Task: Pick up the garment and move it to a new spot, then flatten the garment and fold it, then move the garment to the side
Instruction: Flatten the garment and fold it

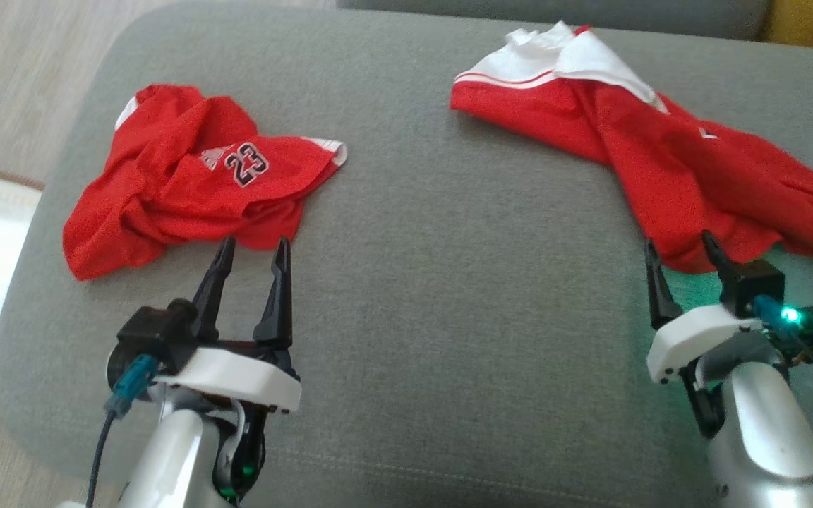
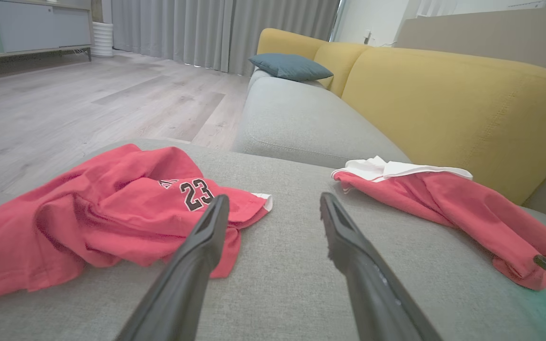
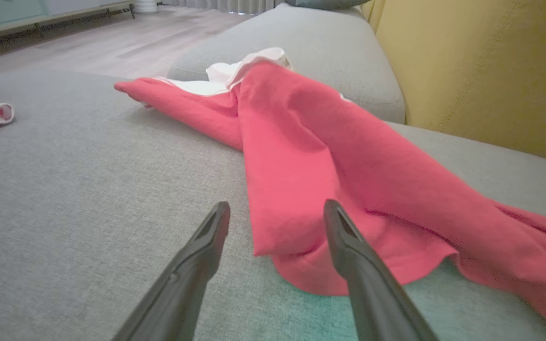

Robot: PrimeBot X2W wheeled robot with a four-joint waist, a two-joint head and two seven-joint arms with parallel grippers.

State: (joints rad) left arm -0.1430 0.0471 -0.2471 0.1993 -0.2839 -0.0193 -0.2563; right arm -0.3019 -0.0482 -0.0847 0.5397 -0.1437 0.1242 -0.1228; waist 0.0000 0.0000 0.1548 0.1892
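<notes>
Head view: left pincer (image 1: pixel 255 245) gapes empty beside the numbered jersey (image 1: pixel 181 183); right pincer (image 1: pixel 679 241) gapes empty at the red-and-white garment (image 1: pixel 696 176).

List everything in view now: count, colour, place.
numbered garment: one, red with 23 print, crumpled on the near cushion's left
second garment: one, red and white, stretched along its right
seat cushions: two, grey, both garments on the nearer
sofa back: one, yellow, behind the cushions
pillow: one, blue-grey, far end of the sofa
floor: pale wood, beside the sofa
left gripper: one, dark, open, by the numbered garment
right gripper: one, dark, open, at the second garment's edge
</notes>
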